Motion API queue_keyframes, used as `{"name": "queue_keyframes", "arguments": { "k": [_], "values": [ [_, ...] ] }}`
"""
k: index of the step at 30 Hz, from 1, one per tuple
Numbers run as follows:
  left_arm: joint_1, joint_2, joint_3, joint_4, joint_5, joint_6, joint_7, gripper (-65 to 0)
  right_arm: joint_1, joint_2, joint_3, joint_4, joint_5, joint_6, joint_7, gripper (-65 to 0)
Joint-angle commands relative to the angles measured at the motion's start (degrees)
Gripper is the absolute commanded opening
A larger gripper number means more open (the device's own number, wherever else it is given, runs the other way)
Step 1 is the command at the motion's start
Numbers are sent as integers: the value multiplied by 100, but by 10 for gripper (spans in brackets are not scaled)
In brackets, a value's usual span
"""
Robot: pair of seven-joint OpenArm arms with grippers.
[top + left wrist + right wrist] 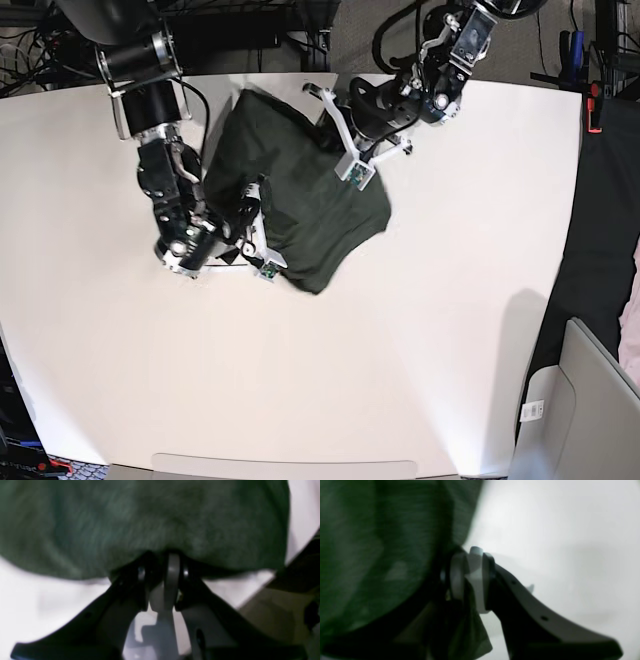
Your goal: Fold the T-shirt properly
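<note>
- Over on the left of the base view, the right tool (262,232) is raised above the table at the shirt's (300,195) left edge; its wrist view shows the jaws pinched narrow on a fold of green cloth, a bit of it hanging out below the pads (456,577).
- The shirt is held up in a dark green stretch above the white table (430,330), toward the far side and a little left of middle, between the two arms.
- Right of that, the left tool (352,150) comes in from the far right corner and meets the shirt's upper right edge; in its wrist view the jaws are drawn close together with the cloth's edge caught between them, the fabric ballooning out beyond the fingers (172,565).
- At the far right, a grey chair (590,400) stands beside the table.
</note>
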Motion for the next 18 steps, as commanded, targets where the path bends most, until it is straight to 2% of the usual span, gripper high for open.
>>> {"name": "queue_keyframes", "arguments": {
  "k": [1,7,14,18],
  "values": [
    [-104,-128,-39,-187,380,248,307,-562,70,65,4,232,156,14,60,-544],
    [-702,-120,-39,-670,388,248,290,-562,-519,654,30,1014,569,14,60,-544],
    [-1326,-76,-21,-1312,388,248,-317,-562,-1257,777,1076,1682,938,14,60,-544],
    [-1528,91,-39,-1497,388,248,-598,-562,-1582,1041,1481,1964,1378,14,60,-544]
  ]
}}
